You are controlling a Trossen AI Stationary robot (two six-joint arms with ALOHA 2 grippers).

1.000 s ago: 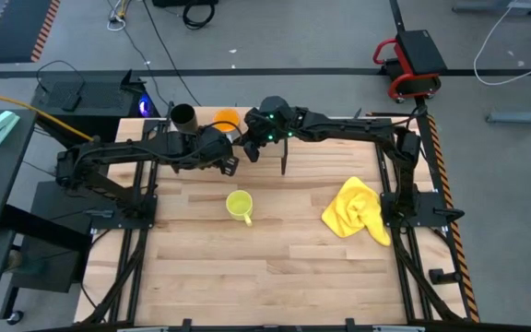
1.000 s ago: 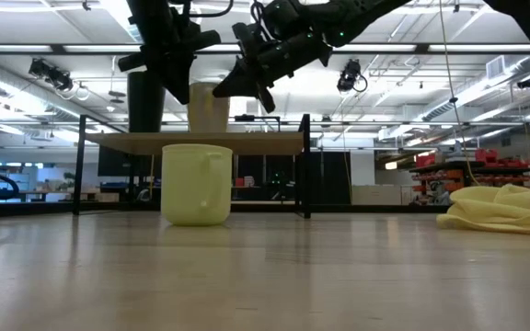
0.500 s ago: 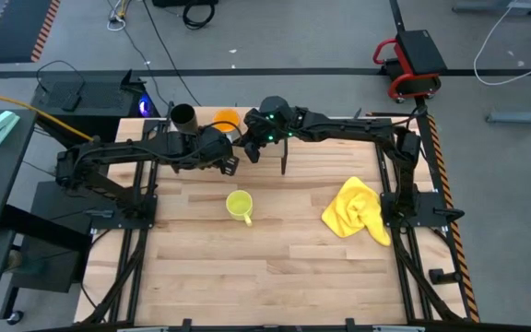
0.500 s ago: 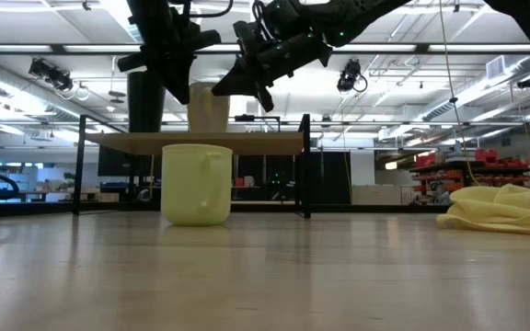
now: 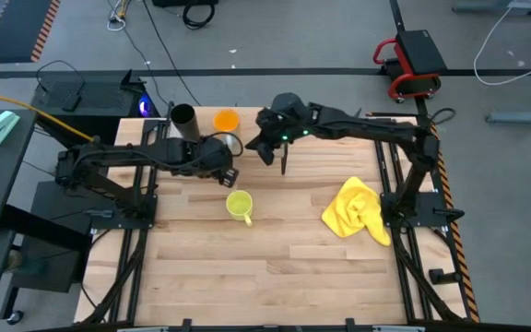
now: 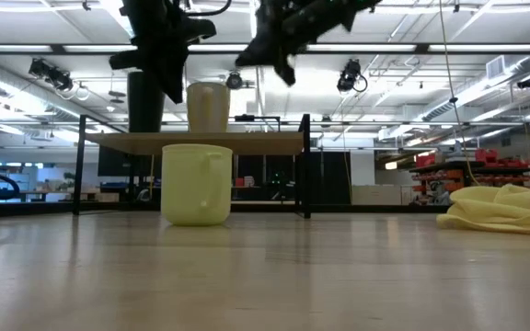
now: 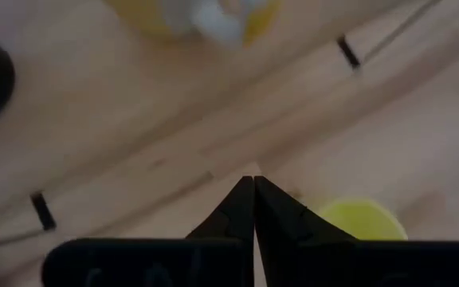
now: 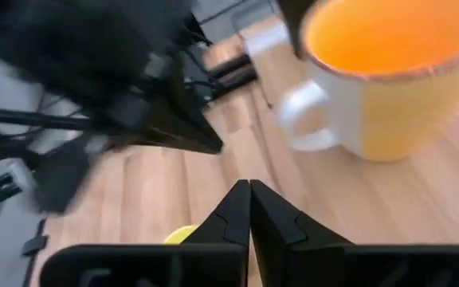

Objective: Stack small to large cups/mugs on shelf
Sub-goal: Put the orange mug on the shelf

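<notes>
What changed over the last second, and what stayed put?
The right gripper rose and drew back from the orange cup on the shelf, fingers shut. The left gripper dipped toward the yellow-green cup. All three cups, including the black cup, and the yellow cloth stayed put.

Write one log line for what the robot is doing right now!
on shelf: black cup, orange cup | on table: yellow-green cup | left gripper: jaws shut, empty, above yellow-green cup | right gripper: jaws shut, empty, beside orange cup

You have a crumpled yellow cloth [image 5: 357, 211] on the right of the wood tabletop [image 5: 275, 267]; a red-and-black device [image 5: 413, 61] on the floor beyond
</notes>
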